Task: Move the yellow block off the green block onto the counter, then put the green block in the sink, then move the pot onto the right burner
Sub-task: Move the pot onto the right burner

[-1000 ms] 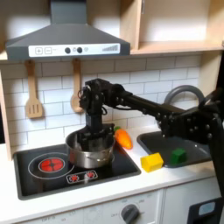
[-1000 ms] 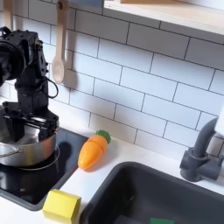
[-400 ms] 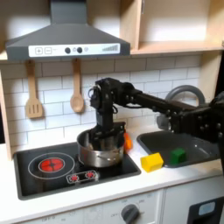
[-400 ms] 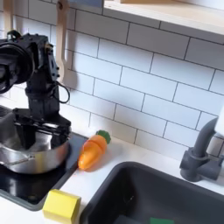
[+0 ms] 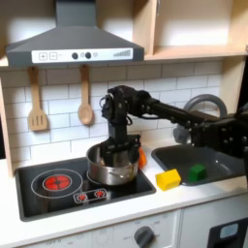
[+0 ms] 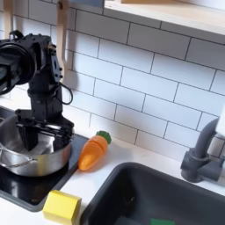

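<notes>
Fingers [image 6: 26, 134] on the gripper [image 6: 41, 134] reach down at the rim of the pot [image 6: 33, 156], and in the second exterior view they look open inside that rim, though the near finger blocks the actual contact so I can't be totally sure. In the first exterior view the gripper [image 5: 118, 151] is down over the pot [image 5: 112, 167], which sits on the right side of the black stove panel [image 5: 58, 192].

Counting stuff: one pot, one yellow block [image 5: 169, 179], one green block [image 5: 197, 172], one orange carrot toy [image 6: 92, 151], two wooden utensils [image 5: 38, 102] hanging on the tile wall.

Yellow block is on the white counter [image 5: 145, 208], just off the stove's right edge and beside the sink [image 5: 221, 165]. In the second exterior view it [image 6: 62, 207] sits at the near edge by the sink's [image 6: 132, 195] corner. Green block lies inside the sink basin, well apart from the yellow one; a sliver of it [image 6: 159, 222] peeks in at the bottom of the second exterior view.

Carrot lies on the counter between stove and sink, close beside the pot, leaning toward the wall. Grey faucet [image 6: 204, 149] stands at the back of the sink. One red burner ring [image 5: 56, 181] shows left of the pot in the first exterior view.
</notes>
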Motion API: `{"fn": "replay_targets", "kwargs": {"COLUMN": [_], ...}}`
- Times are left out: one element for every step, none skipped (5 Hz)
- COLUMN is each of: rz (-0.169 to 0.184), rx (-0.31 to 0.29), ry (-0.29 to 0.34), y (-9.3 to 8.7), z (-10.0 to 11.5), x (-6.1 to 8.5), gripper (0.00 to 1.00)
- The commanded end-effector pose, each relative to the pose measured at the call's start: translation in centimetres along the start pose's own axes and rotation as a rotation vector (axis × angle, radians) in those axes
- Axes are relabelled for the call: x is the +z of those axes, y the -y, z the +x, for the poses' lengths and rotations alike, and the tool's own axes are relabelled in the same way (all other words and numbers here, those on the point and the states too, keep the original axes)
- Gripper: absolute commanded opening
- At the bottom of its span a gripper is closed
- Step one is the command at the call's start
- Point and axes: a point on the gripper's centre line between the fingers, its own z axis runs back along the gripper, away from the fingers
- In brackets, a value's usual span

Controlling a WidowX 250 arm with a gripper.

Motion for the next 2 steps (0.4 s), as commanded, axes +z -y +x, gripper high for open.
{"fn": "replay_targets", "kwargs": {"rz": [-0.001,-0.014], "rx": [0.002,-0.008], "ry": [-0.003,-0.008], "y": [-0.19,0.07], "z": [-0.23,-0.29], "x": [0.64,1.16], "gripper": [1.0,1.0]}}
